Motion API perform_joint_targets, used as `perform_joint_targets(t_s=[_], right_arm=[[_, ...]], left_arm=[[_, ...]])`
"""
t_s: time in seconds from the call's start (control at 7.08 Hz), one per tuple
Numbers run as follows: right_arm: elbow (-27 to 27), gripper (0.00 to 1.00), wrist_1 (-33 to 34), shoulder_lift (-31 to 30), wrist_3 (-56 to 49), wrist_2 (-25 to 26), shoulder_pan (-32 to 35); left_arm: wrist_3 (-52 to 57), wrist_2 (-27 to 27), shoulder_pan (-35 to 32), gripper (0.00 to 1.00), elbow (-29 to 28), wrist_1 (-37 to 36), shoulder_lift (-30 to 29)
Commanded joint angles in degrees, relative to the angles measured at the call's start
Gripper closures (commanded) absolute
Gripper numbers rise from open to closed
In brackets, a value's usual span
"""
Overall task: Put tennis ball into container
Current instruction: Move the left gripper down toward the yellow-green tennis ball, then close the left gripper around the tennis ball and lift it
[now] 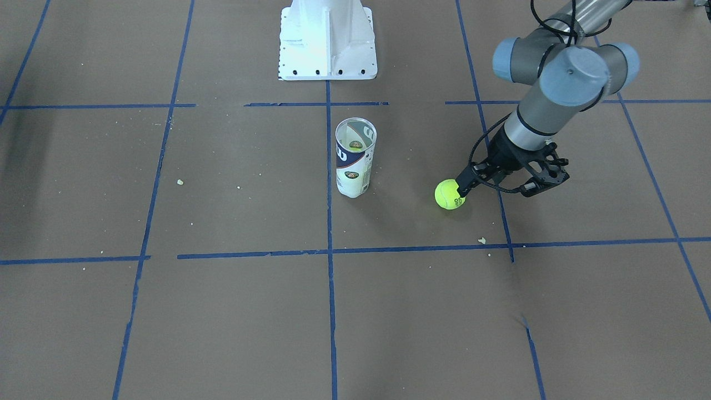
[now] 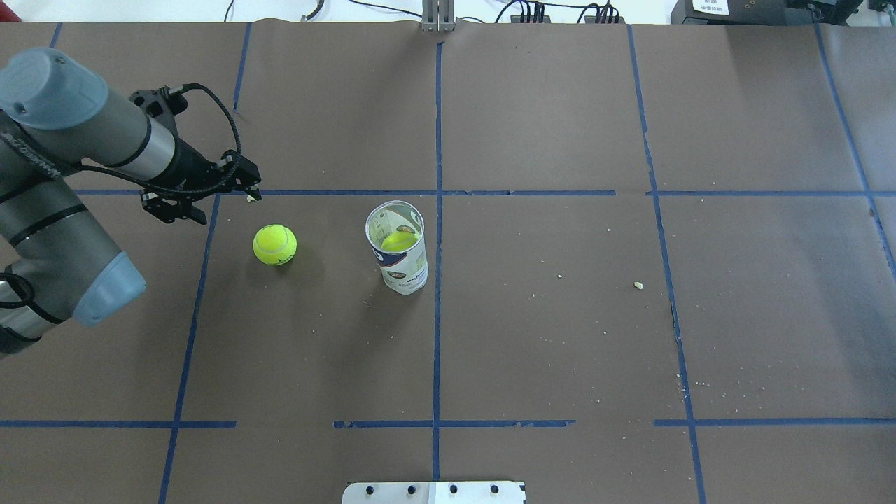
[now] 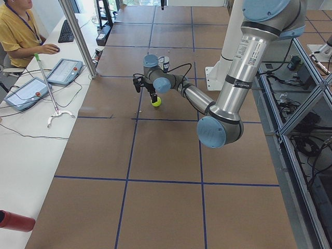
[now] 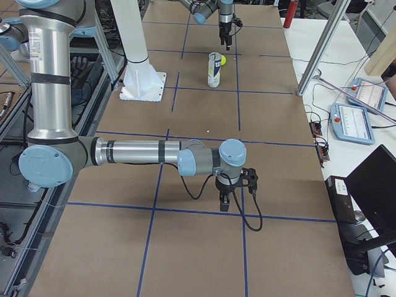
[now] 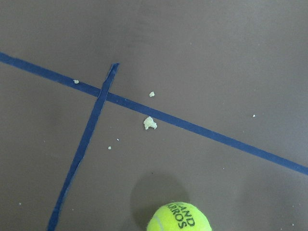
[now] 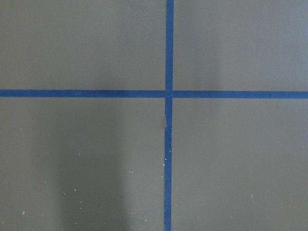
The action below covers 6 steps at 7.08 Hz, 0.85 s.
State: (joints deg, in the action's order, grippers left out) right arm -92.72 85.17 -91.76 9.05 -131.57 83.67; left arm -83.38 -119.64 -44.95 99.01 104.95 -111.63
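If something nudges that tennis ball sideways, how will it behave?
It will likely roll off: the tennis ball is round and lies loose on the flat table, with nothing holding it. Its fuzzy felt surface probably grips rather than slips.

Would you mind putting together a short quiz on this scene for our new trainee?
1. True or false: the tennis ball lies on the table, outside the container.
2. Which is nearest that ball? A. the left gripper B. the right gripper C. the white base
3. What already sits inside the container?
Key: 1 true; 2 A; 3 a second ball.
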Motion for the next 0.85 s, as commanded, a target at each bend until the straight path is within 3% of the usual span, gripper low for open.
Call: perform_joint_targets(t_s=[0.0,0.71], right_arm=[[0.0,0.0,0.0,0.0,0.0,0.0,0.0],[0.0,0.0,0.0,0.0,0.0,0.0,0.0]], left_arm=[[-2.0,2.7,3.4,0.0,-2.1,-1.1,-1.8],[-1.6,5.0,6.6,0.0,-5.7,-0.5,-2.5]])
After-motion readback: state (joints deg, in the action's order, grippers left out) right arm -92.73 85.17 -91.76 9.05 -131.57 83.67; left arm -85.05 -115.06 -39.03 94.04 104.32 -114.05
